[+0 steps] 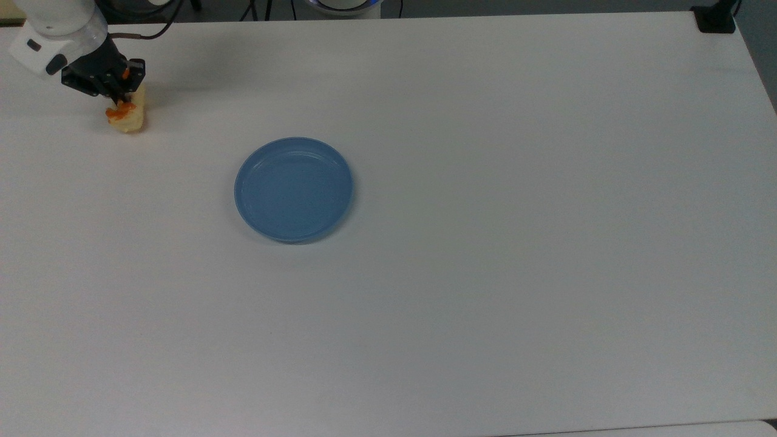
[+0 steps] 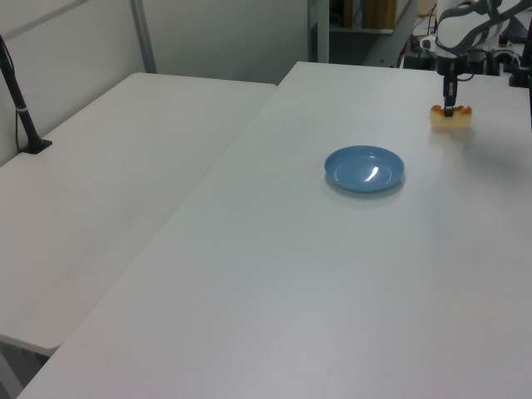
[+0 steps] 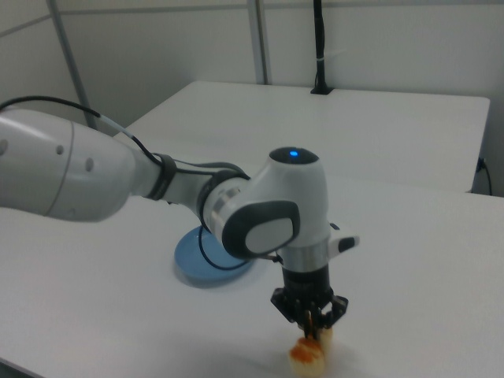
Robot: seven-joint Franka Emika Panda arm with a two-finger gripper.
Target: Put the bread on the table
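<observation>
The gripper [image 1: 121, 99] pinches the bread [image 1: 127, 117] low over the table [image 1: 485, 303] near its corner (far from the blue plate [image 1: 294, 189]), so a release would just set it down there.
</observation>
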